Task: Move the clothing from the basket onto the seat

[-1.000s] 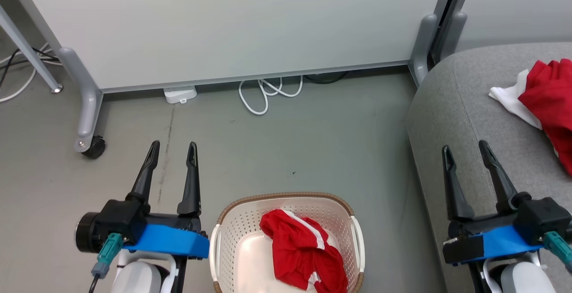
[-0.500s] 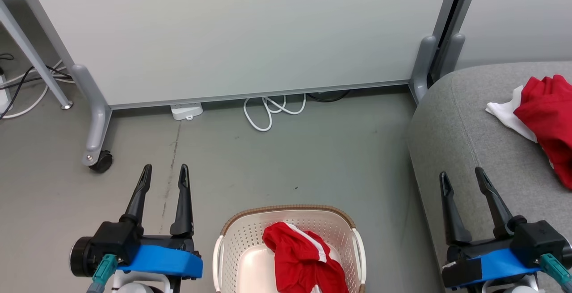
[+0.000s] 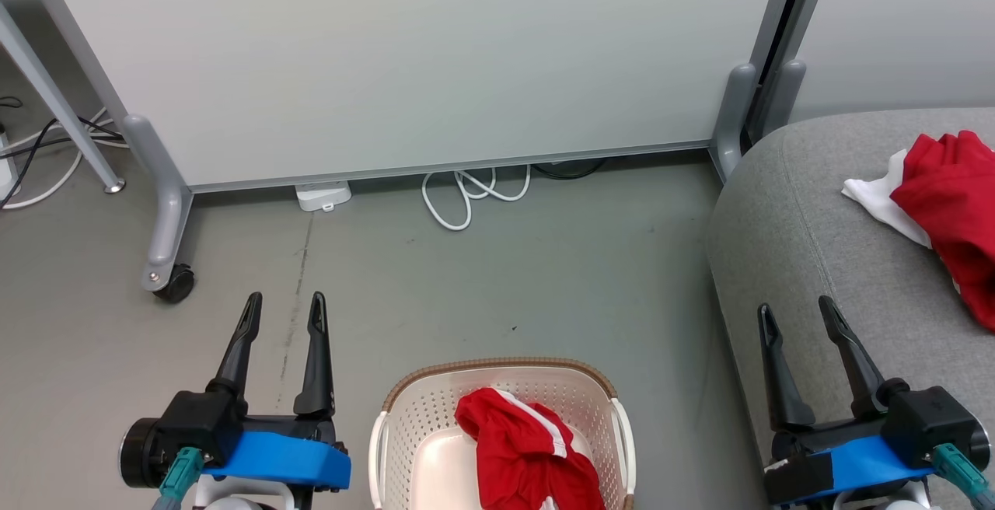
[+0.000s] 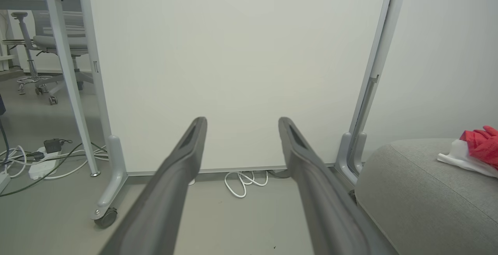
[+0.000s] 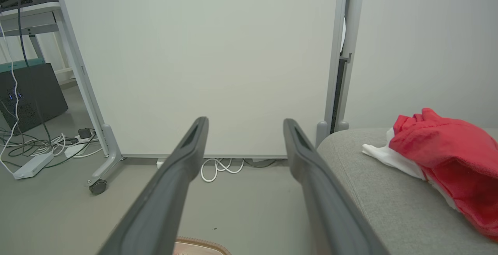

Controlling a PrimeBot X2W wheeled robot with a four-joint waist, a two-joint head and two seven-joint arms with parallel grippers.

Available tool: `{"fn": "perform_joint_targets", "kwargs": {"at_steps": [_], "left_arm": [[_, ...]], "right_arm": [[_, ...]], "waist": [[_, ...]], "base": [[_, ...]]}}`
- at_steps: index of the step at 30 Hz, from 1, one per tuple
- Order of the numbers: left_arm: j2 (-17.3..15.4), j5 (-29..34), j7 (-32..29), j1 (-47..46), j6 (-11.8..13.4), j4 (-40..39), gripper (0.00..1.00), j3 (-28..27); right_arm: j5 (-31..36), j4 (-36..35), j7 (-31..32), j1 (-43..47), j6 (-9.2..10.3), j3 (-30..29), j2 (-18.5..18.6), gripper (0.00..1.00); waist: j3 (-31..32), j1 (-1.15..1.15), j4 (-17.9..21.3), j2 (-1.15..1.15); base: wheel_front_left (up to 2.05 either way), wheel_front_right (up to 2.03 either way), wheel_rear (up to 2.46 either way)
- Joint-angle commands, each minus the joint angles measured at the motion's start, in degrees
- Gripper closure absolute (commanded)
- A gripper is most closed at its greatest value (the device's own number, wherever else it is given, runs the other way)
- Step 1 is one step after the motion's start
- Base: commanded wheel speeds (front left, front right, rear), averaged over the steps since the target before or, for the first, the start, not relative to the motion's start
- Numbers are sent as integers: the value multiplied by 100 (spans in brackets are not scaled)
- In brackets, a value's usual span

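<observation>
A cream basket with a brown rim stands on the floor at the bottom centre of the head view, its rim edge also in the right wrist view. One red garment with white stripes lies crumpled inside it. A second red and white garment rests on the grey seat at the right. My left gripper hangs open left of the basket, empty. My right gripper is open and empty over the seat's left edge.
A white partition panel on grey wheeled feet stands ahead. A coiled white cable and a white power adapter lie at its base. Table legs, cables and a power strip sit far left.
The head camera tilted, so the whole picture slid downward. Both grippers stay open, and the garments have not moved.
</observation>
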State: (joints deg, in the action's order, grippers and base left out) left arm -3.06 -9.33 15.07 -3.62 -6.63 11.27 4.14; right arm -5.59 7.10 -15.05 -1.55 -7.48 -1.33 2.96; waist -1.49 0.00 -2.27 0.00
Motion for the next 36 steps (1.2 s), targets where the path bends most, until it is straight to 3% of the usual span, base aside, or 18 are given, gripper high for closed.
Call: {"fn": "perform_joint_targets", "kwargs": {"at_steps": [1, 9, 18, 36], "left_arm": [[5, 35, 15, 42, -45, -8, 0, -40], [14, -48, 16, -51, -61, 124, 0, -36], [17, -196, 15, -533, -100, 523, 0, 354], [-466, -821, 15, -2217, -102, 2218, 0, 2032]], "right_arm": [[-8, 14, -20, 65, -3, 8, -12, 0], [-57, 30, -20, 28, -3, 37, -12, 0], [-10, -30, -20, -178, -3, 69, -12, 0], [137, -333, -20, -1085, -2, -1, -9, 0]], "waist": [[2, 0, 4, 0], [-26, 0, 32, 0], [-261, 0, 148, 0], [-1774, 0, 730, 0]], "base": [[0, 0, 0], [0, 0, 0], [0, 0, 0], [0, 0, 0]]}}
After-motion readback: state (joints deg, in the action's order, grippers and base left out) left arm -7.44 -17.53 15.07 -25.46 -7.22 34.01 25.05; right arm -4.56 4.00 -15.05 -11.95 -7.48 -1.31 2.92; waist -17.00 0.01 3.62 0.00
